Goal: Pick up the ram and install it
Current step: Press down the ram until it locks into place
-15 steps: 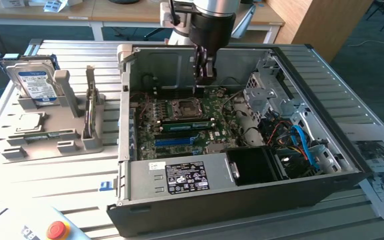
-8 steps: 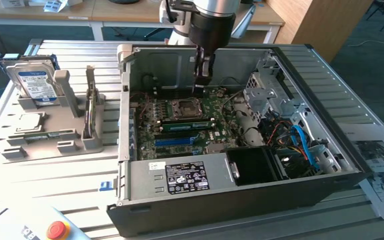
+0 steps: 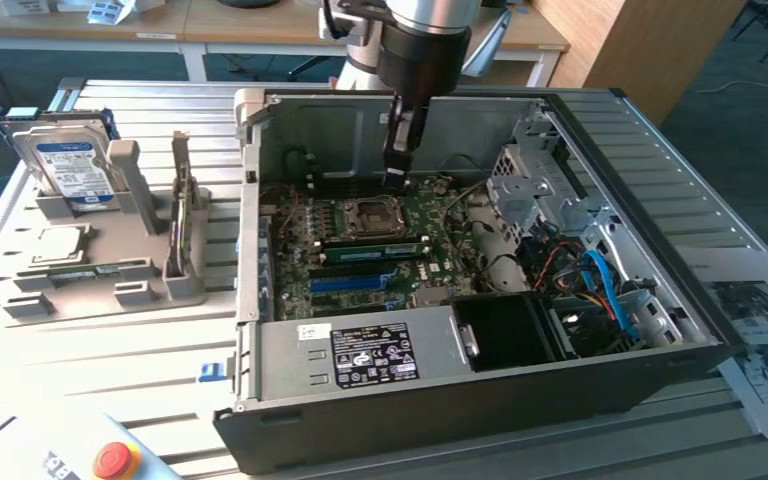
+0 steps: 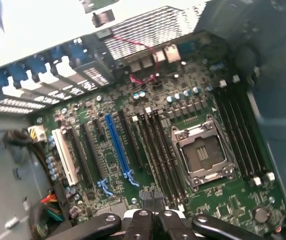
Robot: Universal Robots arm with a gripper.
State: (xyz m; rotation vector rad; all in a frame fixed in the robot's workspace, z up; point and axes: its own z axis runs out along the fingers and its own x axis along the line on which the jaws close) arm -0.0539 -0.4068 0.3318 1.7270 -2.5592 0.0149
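The ram [image 3: 183, 200] looks like a thin dark stick standing on edge in the grey holder [image 3: 117, 285], at the exterior view's left, outside the computer case. My gripper [image 3: 398, 180] hangs inside the open case [image 3: 491, 400], just above the motherboard [image 3: 418, 270] beside the processor socket [image 3: 364, 215]. The fingers are shut and I see nothing between them. In the wrist view, my gripper [image 4: 152, 202] sits over the end of the black memory slots [image 4: 157, 150] next to the socket [image 4: 202, 152]. One of those slots already holds a green memory stick.
A silver hard drive [image 3: 71, 165] and a square processor chip [image 3: 61, 243] rest in the same holder. The power supply [image 3: 357, 355], blue cables [image 3: 611, 290] and drive cage [image 3: 544, 190] crowd the case. Papers [image 3: 758, 320] lie at the exterior view's right. A red button [image 3: 115, 460] sits near the front.
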